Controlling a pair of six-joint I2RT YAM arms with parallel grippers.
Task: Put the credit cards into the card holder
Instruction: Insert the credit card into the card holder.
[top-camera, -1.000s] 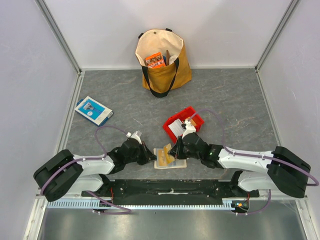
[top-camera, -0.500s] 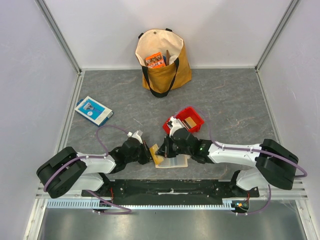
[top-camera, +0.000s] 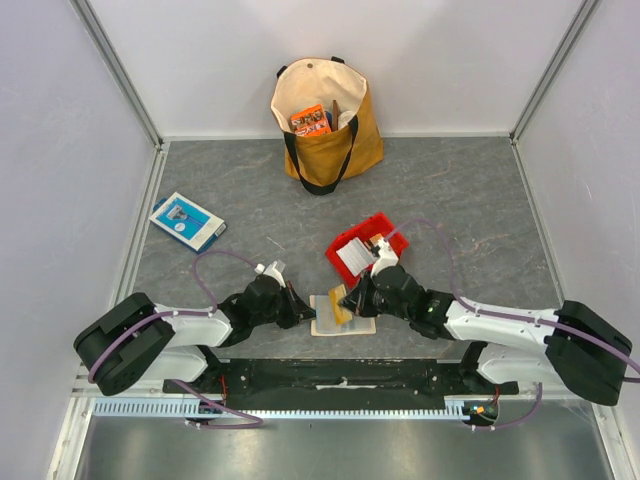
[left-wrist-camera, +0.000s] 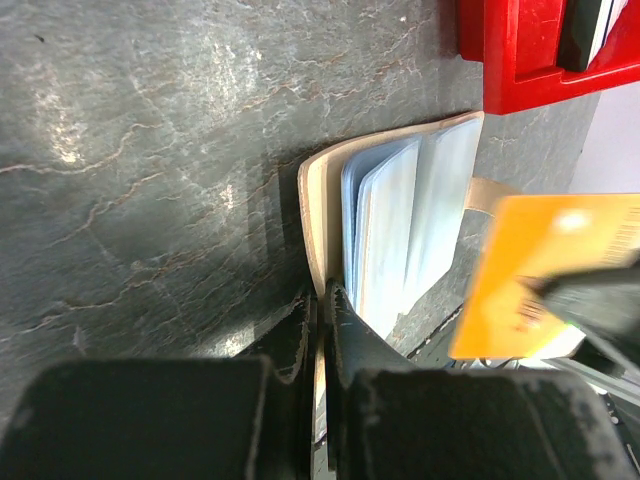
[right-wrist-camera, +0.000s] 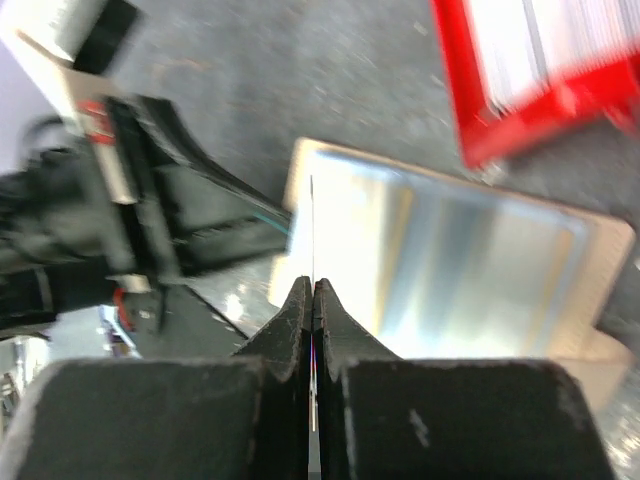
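the right claw (right-wrist-camera: 312, 288) is clenching an orange card (left-wrist-camera: 540, 270); in its own wrist view the card is showing edge-on between the shut fingers, and it is hanging tilted just over the open card holder (top-camera: 356, 324). whether the card is touching a sleeve, i cannot tell. the card holder is lying flat on the desk (top-camera: 450, 190) right under that claw, its clear sleeves facing up. the left claw (left-wrist-camera: 322, 305), just across the holder from the right one, is pinching the holder's beige cover edge between closed fingers. just beyond the right claw a red tray (top-camera: 397, 236) is sitting with white cards (top-camera: 352, 257) in it, near the holder. far past both claws a tan tote bag (top-camera: 325, 130) is standing by the back wall, and a blue-and-white box (top-camera: 187, 220) is lying well off to the left claw's outer side.
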